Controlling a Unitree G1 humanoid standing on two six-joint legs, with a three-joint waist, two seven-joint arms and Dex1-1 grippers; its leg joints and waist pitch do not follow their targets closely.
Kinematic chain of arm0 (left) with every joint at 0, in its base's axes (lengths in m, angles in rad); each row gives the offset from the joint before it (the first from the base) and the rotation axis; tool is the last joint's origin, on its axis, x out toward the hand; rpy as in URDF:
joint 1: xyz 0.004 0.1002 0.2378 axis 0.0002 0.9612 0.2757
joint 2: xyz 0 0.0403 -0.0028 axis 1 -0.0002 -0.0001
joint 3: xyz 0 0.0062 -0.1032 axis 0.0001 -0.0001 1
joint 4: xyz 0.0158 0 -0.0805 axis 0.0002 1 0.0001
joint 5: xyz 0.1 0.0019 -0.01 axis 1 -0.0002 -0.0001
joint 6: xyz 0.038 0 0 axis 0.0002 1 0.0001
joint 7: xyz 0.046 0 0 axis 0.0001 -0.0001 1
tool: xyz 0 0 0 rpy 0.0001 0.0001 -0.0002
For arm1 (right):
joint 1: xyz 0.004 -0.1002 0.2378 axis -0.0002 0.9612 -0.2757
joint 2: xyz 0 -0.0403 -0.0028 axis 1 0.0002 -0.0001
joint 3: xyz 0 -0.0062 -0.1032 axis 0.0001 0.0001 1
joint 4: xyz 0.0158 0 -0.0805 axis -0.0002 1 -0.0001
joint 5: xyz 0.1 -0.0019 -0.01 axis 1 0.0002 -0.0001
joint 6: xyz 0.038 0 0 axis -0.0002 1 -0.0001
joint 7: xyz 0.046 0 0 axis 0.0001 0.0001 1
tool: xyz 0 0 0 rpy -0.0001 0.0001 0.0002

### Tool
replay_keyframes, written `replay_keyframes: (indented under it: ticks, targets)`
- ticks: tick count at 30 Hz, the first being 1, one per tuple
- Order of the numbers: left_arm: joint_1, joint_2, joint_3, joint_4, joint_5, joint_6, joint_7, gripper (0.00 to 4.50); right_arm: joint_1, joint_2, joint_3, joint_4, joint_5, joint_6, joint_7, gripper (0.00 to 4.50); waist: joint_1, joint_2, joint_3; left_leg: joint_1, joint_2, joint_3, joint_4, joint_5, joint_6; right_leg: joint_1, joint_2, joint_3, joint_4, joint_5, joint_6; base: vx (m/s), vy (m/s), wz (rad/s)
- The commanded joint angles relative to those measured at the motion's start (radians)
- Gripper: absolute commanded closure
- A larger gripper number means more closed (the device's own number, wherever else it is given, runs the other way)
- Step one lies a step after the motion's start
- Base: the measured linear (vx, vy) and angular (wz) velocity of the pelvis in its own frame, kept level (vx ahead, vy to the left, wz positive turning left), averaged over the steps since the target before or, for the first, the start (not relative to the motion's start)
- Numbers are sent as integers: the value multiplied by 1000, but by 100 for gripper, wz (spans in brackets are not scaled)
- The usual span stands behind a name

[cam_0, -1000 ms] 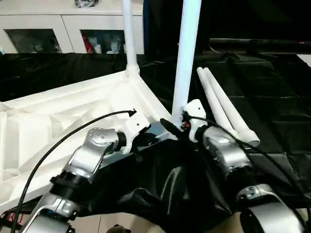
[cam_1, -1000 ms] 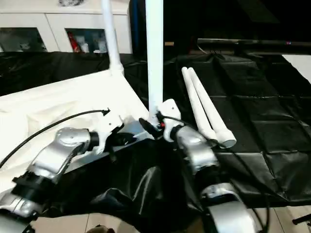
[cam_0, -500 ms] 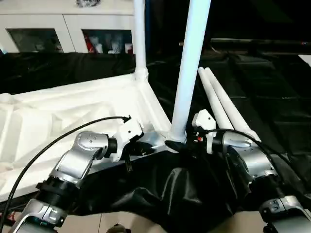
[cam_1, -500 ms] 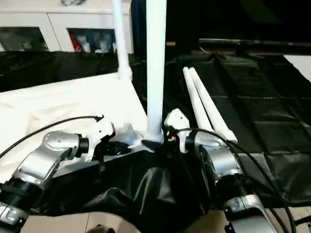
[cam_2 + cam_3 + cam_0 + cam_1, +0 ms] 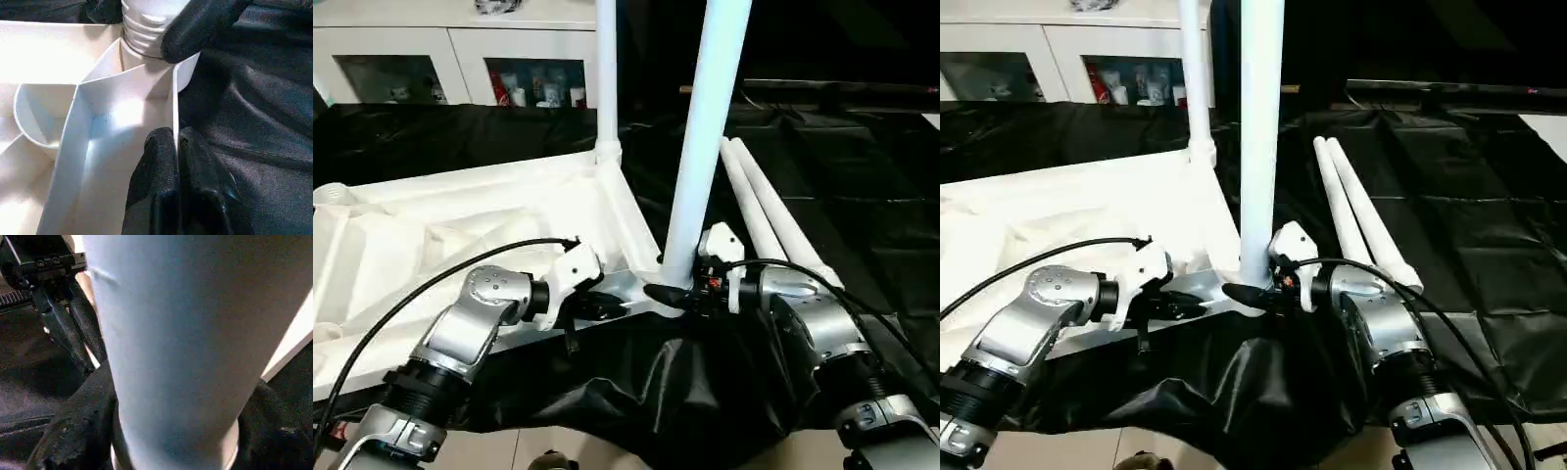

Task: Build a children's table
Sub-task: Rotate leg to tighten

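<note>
An upturned white plastic tabletop (image 5: 460,235) lies ribbed side up on a bench draped in black cloth (image 5: 862,176). Two white tube legs already stand upright in its corner sockets — a far leg (image 5: 606,78) and a near leg (image 5: 705,147) at the corner closest to the robot. Two spare legs (image 5: 764,211) lie side by side on the cloth, just beside that corner.

The left gripper (image 5: 176,161) is pressed together on the thin side wall of the tabletop next to the near socket, pinching the rim to steady it. The right gripper (image 5: 680,294) sits at the foot of the near leg with a black finger on each side of the tube; whether it is clamping or only cupping the tube cannot be told.

The parts look like light, hollow moulded plastic — stiff but smooth, so likely slippery under rubber fingers. The tall leg would probably lever sideways if held high, so low by the ridged collar (image 5: 142,29) seems the best hold. The thin rim may flex, so a ribbed spot near the corner should bear a pinch better.
</note>
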Motion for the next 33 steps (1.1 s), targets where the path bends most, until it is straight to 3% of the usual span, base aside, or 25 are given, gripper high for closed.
replay_keyframes:
  ticks: [1, 5, 10, 14, 17, 20, 21, 25, 27, 33]
  targets:
    - [-6, -9, 12, -44, -41, -10, -4, 450, 4, 0, 3, -18, 3, 8, -1, 175, -2, -2, -74, 17, 20, -1, -62, -183, 43, 52, -66, 41, -67, -162, -210, 0, 0, 0]
    - [-42, -64, 40, 4, -21, 22, 105, 450, 2, 24, 2, 13, -30, 18, -96, 177, -2, -4, -73, 17, 19, -1, -62, -185, 37, 52, -66, 41, -68, -165, -210, 0, 0, 0]
    - [-119, -149, 65, 102, 33, 60, 288, 450, -50, 140, -45, 147, -88, 59, -417, 178, -9, -2, -69, 19, 15, -2, -65, -213, 2, 47, -69, 42, -77, -261, -184, 0, 0, 0]
    - [-179, -233, 91, 175, 56, 101, 444, 450, -76, 260, -64, 202, -75, 92, -578, 178, -10, -3, -74, 19, 15, -3, -65, -192, -1, 51, -68, 43, -73, -208, -181, 0, 0, 0]
    - [-202, -260, 89, 202, 64, 86, 482, 450, -104, 319, -90, 243, -66, 96, -655, 178, -8, -1, -74, 19, 15, -3, -65, -198, 0, 50, -68, 42, -74, -200, -183, 0, 0, 0]
    - [-211, -275, 76, 215, 65, 56, 472, 450, -132, 364, -92, 285, -63, 43, -659, 178, -9, 1, -74, 20, 14, -2, -65, -219, -3, 48, -69, 42, -76, -204, -183, 0, 0, 0]
    - [-210, -276, 73, 215, 65, 50, 466, 450, -135, 370, -93, 289, -61, 35, -651, 122, -9, 2, -73, 19, 16, -3, -66, -219, -1, 51, -70, 42, -75, -198, -180, 0, 0, 0]
    - [-191, -265, 63, 192, 60, 54, 439, 450, -137, 369, -115, 279, -42, 50, -632, 102, -11, 2, -72, 17, 15, -3, -68, -222, 5, 53, -69, 42, -74, -188, -182, 0, 0, 0]
    - [-181, -252, 60, 185, 55, 43, 417, 450, -137, 352, -106, 272, -54, 36, -614, 63, -16, 3, -72, 17, 15, -4, -68, -228, 3, 53, -69, 41, -75, -197, -184, 0, 0, 0]
    - [-138, -184, 38, 135, 30, -8, 277, 450, -103, 251, -58, 177, -43, 24, -393, 63, -26, 4, -74, 14, 16, -4, -66, -213, 25, 57, -68, 42, -71, -153, -203, 0, 0, 0]
